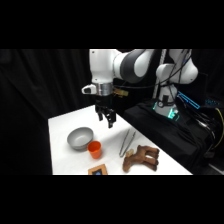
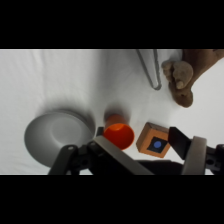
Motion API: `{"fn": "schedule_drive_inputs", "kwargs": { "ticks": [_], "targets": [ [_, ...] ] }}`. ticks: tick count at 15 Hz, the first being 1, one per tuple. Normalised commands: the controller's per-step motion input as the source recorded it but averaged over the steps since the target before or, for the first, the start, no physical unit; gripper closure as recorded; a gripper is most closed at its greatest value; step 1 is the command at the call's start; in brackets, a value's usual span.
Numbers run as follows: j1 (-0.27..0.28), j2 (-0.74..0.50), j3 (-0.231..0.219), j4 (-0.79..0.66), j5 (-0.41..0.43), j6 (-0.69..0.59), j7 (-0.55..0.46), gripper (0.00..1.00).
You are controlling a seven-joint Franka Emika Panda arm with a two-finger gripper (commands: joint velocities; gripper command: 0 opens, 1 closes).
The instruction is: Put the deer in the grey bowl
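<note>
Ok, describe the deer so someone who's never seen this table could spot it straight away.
Start at the white table and go to its near right corner. The deer lies there on its side, just beyond the tip of the metal tongs. It is the only dark brown, soft, legged thing; the others are hard and plain.

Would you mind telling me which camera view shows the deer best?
The side view: the whole deer lies on the table beside the tongs. The wrist view shows only part of it, cut off at the picture's upper right.

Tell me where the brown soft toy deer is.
The dark brown soft toy deer lies on the white table's near right in the side view, beside the thin metal tongs.
</note>
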Motion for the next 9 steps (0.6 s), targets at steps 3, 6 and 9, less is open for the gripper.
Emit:
{"fn": "schedule_drive_inputs", "kwargs": {
  "ticks": [3,6,9],
  "targets": [
    [-0.008,-0.01,0.033,0.0,-0.028,0.01,0.05,0.0],
    [0.056,-0.06,0.071,-0.04,-0.053,0.06,0.14,0.0],
    [0.118,-0.08,0.1,-0.08,-0.063,0.08,0.19,0.0]
  ]
}}
